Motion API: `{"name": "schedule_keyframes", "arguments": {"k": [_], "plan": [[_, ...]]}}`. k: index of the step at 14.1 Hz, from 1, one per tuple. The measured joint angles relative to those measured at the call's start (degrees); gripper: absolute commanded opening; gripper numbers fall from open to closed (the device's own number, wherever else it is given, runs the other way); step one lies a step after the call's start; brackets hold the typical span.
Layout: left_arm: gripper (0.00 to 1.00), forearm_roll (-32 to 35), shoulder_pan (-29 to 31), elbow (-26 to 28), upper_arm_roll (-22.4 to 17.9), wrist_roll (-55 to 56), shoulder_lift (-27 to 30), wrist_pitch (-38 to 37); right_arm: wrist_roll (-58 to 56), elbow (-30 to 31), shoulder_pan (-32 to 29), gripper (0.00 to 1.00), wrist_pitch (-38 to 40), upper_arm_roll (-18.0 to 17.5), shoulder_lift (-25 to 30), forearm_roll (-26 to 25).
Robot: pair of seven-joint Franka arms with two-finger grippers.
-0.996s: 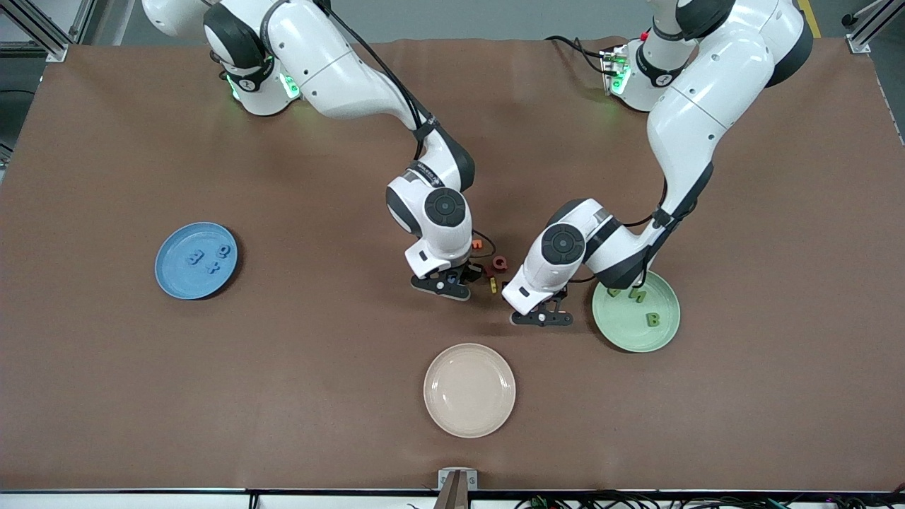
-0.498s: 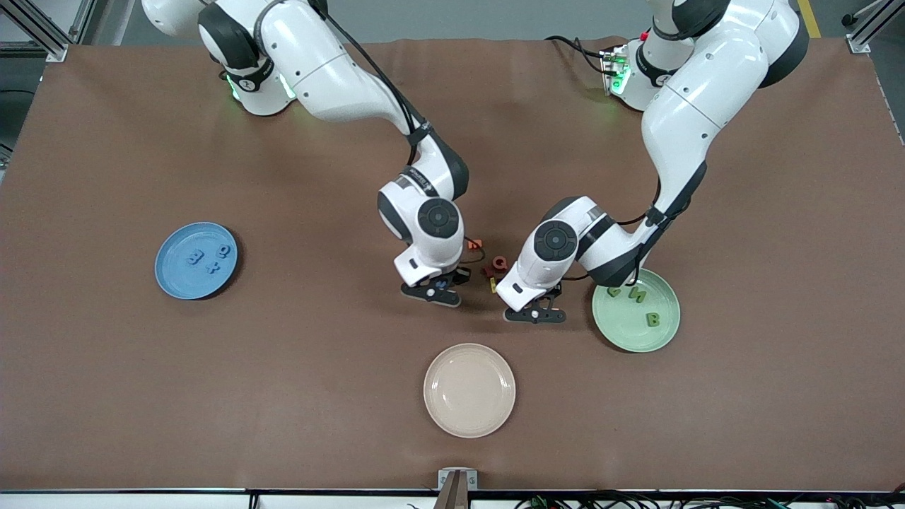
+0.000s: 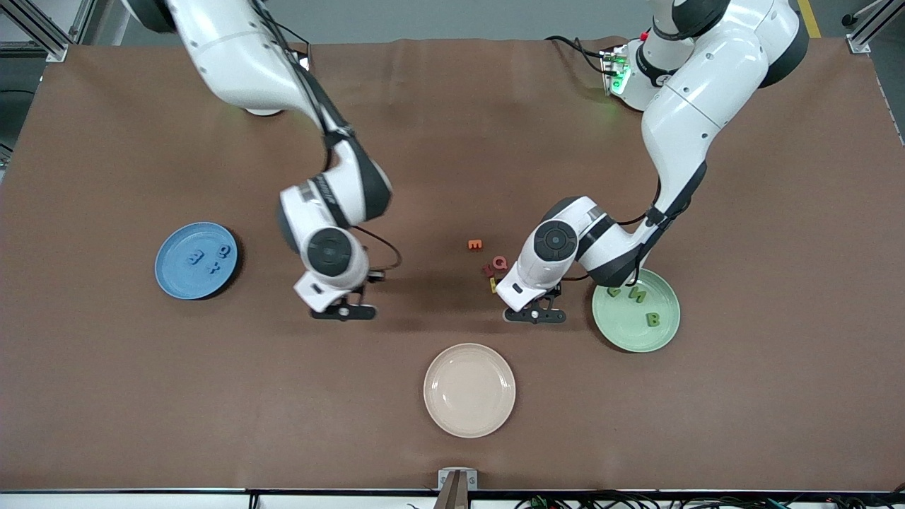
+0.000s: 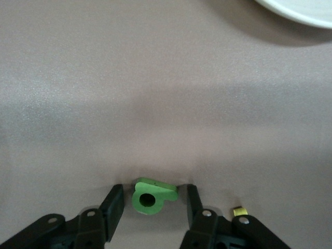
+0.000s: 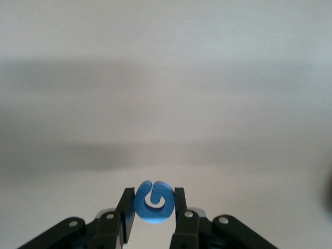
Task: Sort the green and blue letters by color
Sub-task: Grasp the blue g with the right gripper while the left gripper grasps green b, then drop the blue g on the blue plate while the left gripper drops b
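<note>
The right claw (image 5: 154, 207), clamped on the blue G (image 5: 154, 201), hangs over bare surface (image 3: 106, 396) at center-left of the front view, the blue plate (image 3: 177, 283) farther left. The left claw (image 4: 150, 205) brackets the green q (image 4: 150, 195), fingers apart, beside the green plate (image 3: 622, 336).

Bright even overhead light, soft shadows under arms, wrist views washed-out

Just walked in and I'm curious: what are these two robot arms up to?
They are sorting small letters by color. The right gripper holds a blue letter above the table, between the middle and the blue plate. The left gripper has its jaws around a green letter near the green plate.
</note>
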State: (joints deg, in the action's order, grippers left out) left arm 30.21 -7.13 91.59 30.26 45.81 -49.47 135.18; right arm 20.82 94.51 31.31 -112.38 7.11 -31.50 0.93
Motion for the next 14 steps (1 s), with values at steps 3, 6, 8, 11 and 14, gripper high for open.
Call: {"name": "schedule_keyframes", "arguments": {"k": [3, 6, 8, 11, 14], "plan": [[0.49, 0.0, 0.0, 0.0, -0.2, -0.1, 0.0, 0.7, -9.4, 16.0, -4.6, 0.00, -5.0, 0.1, 11.2, -3.6], [0.39, 0.0, 0.0, -0.1, -0.3, -0.2, 0.0, 0.8, -18.4, 28.1, -10.2, 0.00, -11.4, 0.1, 18.4, -6.6], [0.29, 0.0, 0.0, -0.1, -0.3, -0.3, 0.0, 0.8, -24.2, 33.4, -14.5, 0.00, -15.3, 0.1, 21.3, -8.3], [0.23, 0.0, 0.0, -0.3, -0.5, -0.4, 0.0, 1.7, -34.3, 39.7, -21.8, 0.00, -21.8, 0.1, 23.7, -8.9], [0.23, 0.0, 0.8, -0.8, -0.8, -1.6, 0.0, 2.3, -43.7, 44.8, -29.4, 0.05, -29.6, 0.1, 24.0, -8.9]]}}
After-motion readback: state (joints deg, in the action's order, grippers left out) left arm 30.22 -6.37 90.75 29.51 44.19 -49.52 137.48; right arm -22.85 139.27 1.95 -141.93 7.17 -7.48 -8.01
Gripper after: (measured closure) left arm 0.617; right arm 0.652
